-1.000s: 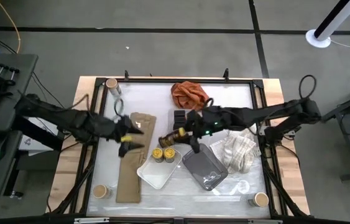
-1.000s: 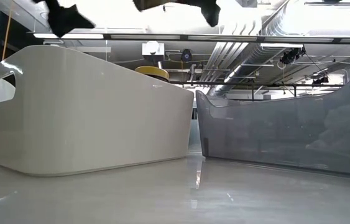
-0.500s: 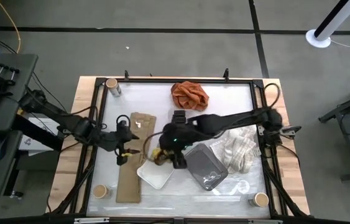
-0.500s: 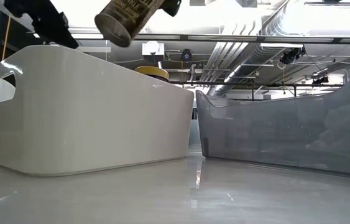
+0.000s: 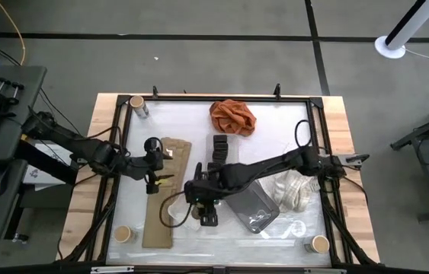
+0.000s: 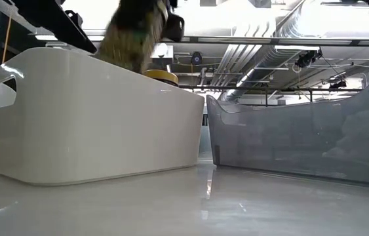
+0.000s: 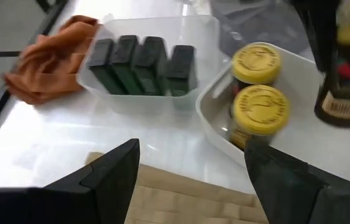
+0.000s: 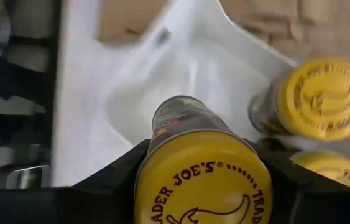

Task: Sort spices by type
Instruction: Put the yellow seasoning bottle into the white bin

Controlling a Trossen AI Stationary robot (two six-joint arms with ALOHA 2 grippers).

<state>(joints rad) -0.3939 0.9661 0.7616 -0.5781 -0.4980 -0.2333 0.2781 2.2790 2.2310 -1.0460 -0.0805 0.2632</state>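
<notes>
Right hand (image 8: 202,186) grips a yellow-lidded jar (image 8: 202,177), seemingly over the white tray (image 8: 162,81).

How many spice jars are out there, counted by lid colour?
yellow-lidded jars: 3 (two in the white tray, one held over it by the right gripper)
tan-lidded jars: 3 (at the table's corners)
Total: 6

two jars (image 7: 258,84) in tray (image 7: 215,109), boxes (image 7: 142,64) behind
</notes>
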